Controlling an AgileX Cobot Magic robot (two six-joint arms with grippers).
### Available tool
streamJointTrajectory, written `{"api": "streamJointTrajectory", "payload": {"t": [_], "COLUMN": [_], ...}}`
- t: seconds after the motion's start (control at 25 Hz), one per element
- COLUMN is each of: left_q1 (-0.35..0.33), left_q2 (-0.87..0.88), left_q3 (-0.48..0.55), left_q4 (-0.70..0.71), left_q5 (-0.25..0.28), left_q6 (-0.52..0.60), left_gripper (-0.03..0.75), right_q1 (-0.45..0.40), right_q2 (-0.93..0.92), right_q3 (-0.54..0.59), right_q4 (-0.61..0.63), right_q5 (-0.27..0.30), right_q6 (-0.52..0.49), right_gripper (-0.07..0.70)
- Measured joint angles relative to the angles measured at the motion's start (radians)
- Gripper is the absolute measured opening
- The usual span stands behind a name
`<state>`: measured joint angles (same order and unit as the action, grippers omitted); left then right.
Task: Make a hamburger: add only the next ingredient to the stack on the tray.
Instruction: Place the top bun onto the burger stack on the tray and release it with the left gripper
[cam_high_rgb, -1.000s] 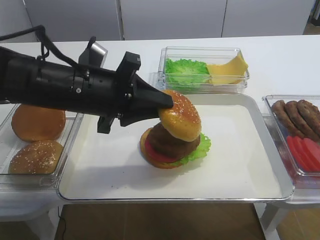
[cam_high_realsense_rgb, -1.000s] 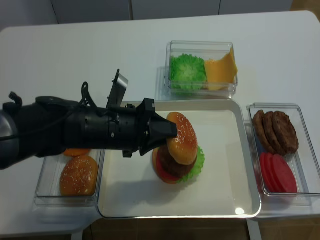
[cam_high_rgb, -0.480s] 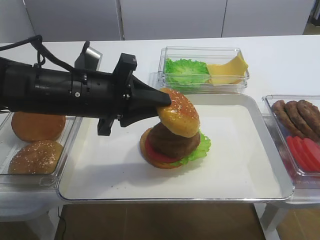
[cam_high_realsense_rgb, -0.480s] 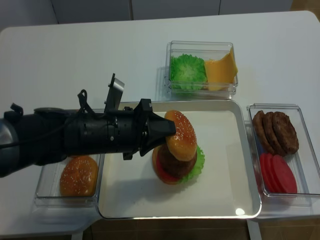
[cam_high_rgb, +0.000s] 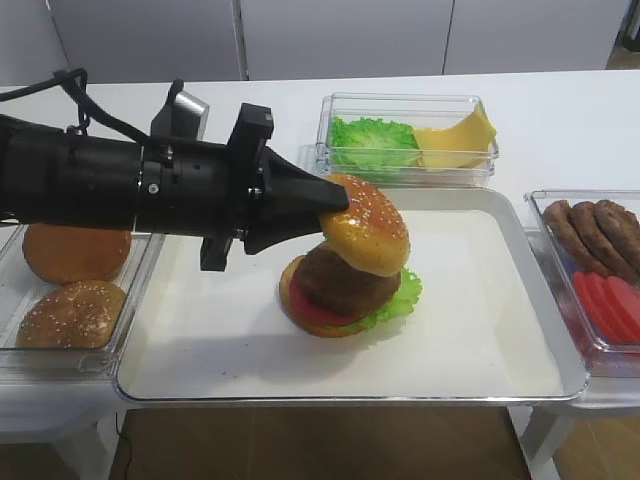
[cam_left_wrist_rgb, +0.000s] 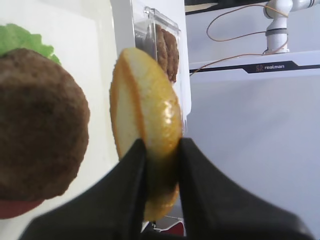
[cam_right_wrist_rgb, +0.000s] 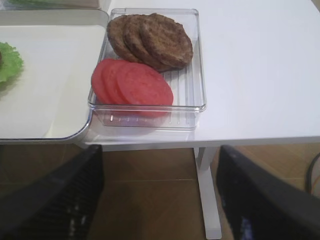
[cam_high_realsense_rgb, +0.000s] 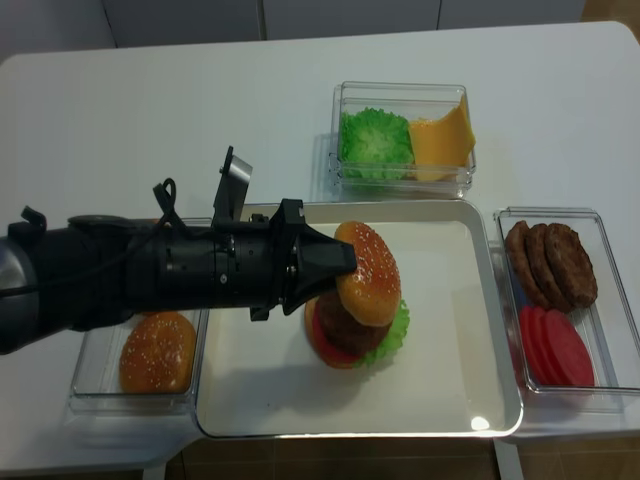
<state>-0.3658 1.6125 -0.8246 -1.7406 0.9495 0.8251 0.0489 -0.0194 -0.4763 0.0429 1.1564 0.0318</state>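
The sesame bun top (cam_high_rgb: 370, 235) hangs tilted just above the stack (cam_high_rgb: 340, 292), gripped by its left edge in my left gripper (cam_high_rgb: 335, 200), which is shut on it. From above, the bun top (cam_high_realsense_rgb: 372, 272) covers most of the dark patty. In the left wrist view the bun top (cam_left_wrist_rgb: 145, 107) stands edge-on between the black fingers (cam_left_wrist_rgb: 132, 175), with the patty (cam_left_wrist_rgb: 35, 130) beside it. The stack sits in the middle of the cream tray (cam_high_rgb: 480, 340). My right gripper (cam_right_wrist_rgb: 160, 200) is open and holds nothing, off the table's front right corner.
A clear bin (cam_high_rgb: 405, 140) with lettuce and cheese stands behind the tray. Another bin (cam_right_wrist_rgb: 150, 60) on the right holds loose patties and tomato slices. On the left, a bin (cam_high_rgb: 70, 290) holds a seedless bun and a sesame bun. The left arm stretches over it.
My left gripper has lowered the bun top slightly toward the stack. The right gripper's earlier position is not shown.
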Motion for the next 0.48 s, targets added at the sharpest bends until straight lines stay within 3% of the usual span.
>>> {"api": "streamJointTrajectory", "payload": {"t": [0.2, 0.48], "left_q1": [0.0, 0.0], "left_q2": [0.003, 0.058], "left_q3": [0.0, 0.0], "left_q4": [0.0, 0.0], "left_q5": [-0.027, 0.009], "left_q6": [0.006, 0.008], "left_gripper": [0.137, 0.137], "right_q1": [0.0, 0.0], "right_q2": [0.0, 0.0], "right_q3": [0.0, 0.0], "right_q4": [0.0, 0.0], "right_q5": [0.0, 0.0], "right_q6": [0.0, 0.0], "right_gripper": [0.531, 0.531]}}
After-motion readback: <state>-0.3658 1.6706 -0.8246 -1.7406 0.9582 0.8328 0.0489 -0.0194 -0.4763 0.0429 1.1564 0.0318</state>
